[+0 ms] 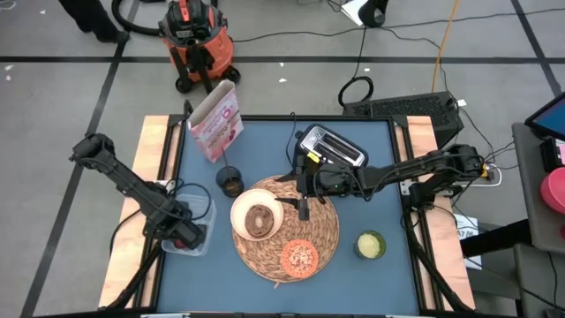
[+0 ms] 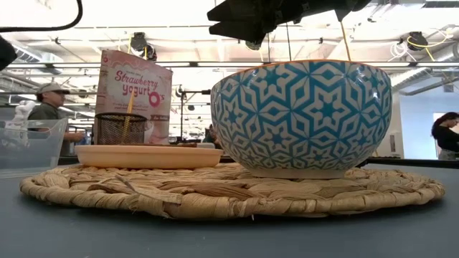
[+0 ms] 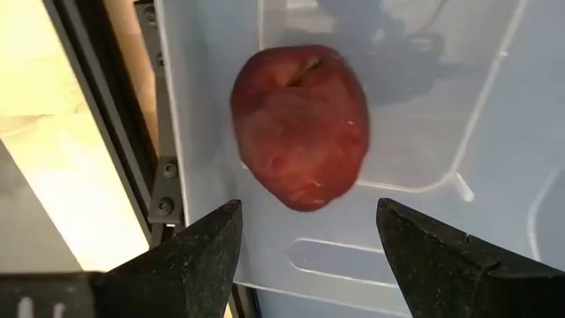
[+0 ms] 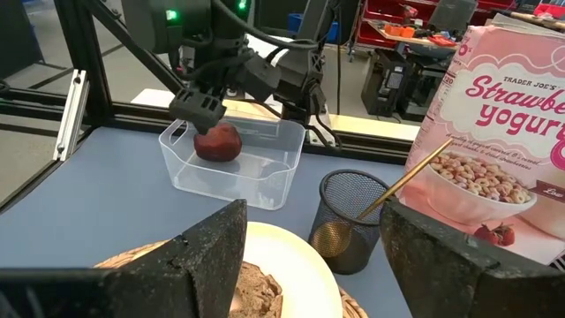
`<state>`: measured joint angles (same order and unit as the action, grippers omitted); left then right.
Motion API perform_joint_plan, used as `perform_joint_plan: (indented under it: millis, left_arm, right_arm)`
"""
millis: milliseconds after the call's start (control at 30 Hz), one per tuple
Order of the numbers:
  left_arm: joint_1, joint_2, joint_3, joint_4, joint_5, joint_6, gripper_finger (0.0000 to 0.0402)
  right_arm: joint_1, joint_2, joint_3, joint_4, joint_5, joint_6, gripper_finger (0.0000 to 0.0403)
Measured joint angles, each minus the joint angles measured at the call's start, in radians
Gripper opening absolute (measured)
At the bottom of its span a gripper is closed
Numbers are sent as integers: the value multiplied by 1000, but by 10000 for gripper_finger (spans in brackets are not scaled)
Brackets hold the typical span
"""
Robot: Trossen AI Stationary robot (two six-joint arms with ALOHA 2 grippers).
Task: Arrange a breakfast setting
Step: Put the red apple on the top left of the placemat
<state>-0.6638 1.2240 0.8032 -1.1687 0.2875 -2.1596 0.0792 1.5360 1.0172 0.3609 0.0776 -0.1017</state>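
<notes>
Overhead, a blue tabletop [image 1: 371,141] holds a round woven placemat [image 1: 322,231] near its front-centre. On the mat sit a cream plate [image 1: 257,217] and a small orange dish [image 1: 299,257]. A dark mesh cup [image 1: 230,182] stands just behind the mat, and a pink cereal box [image 1: 217,121] stands near the back left corner.

The dark-red fruit [image 3: 300,126] lies inside a clear plastic tub [image 1: 205,212] at the left edge, its stem end pointing away from the wrist. The left gripper [image 3: 309,243] hangs directly over it — fingers apart, fruit between and just beyond the tips, not yet held.

The right gripper [image 4: 313,243] hovers over the mat's back edge, fingers apart and empty, well apart from the fruit. The left arm is clearly nearer. The tub walls crowd the fruit; open mat lies to the right.
</notes>
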Motion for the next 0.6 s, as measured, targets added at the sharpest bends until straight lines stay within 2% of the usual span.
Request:
perform_joint_plan:
  millis: [433,600]
  left_arm:
    - [-54,0,-37,30,-2,-115,267]
    - [-66,0,-37,30,-56,-160,267]
  right_arm:
    - [0,0,0,0,0,3,247]
    - [0,0,0,0,0,3,247]
